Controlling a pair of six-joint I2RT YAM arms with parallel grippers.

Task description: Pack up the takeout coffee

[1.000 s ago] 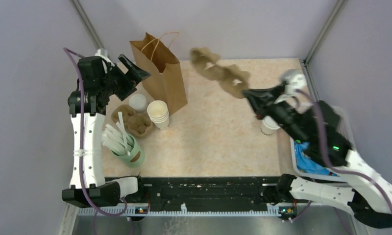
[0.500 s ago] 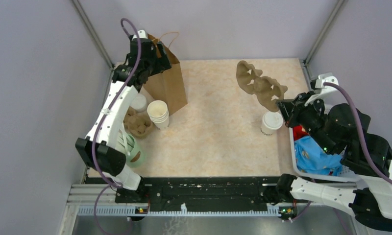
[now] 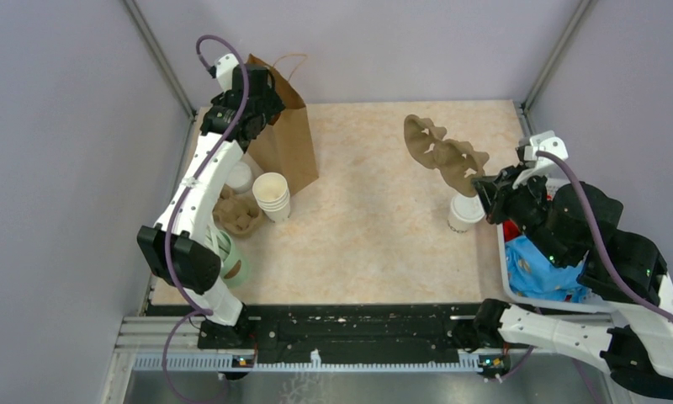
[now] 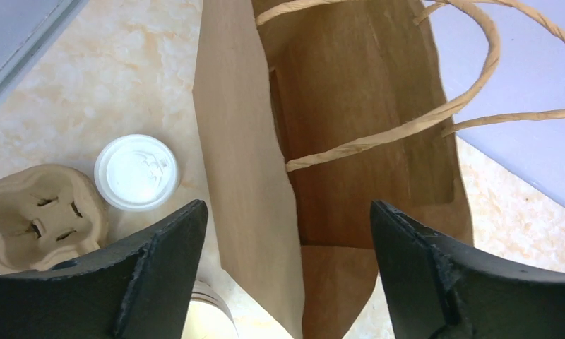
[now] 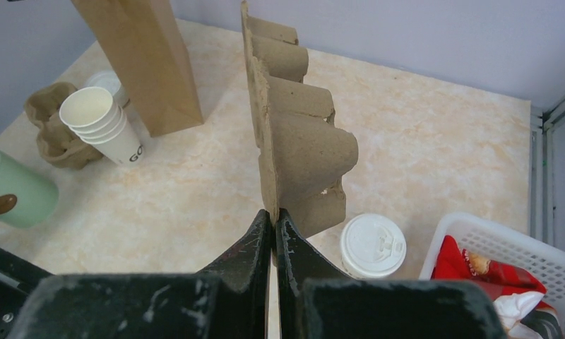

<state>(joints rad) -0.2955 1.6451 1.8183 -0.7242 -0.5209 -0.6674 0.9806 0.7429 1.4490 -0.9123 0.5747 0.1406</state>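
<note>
The takeout coffee, a small cream cup with a white lid, stands on the table at the right; it also shows in the right wrist view. My right gripper is shut on the edge of a brown pulp cup carrier and holds it on edge in the air, above and left of the coffee. The brown paper bag stands open at the back left. My left gripper is open and empty above the bag's mouth, its jaws on either side of the near wall.
A loose white lid, a second pulp carrier and a stack of lidless cups sit left of the bag. A green holder with stirrers stands at the front left. A white basket is at the right.
My left arm swung from left of the bag to above its mouth. My right arm drew back to the right with the carrier, now held lower near the coffee.
</note>
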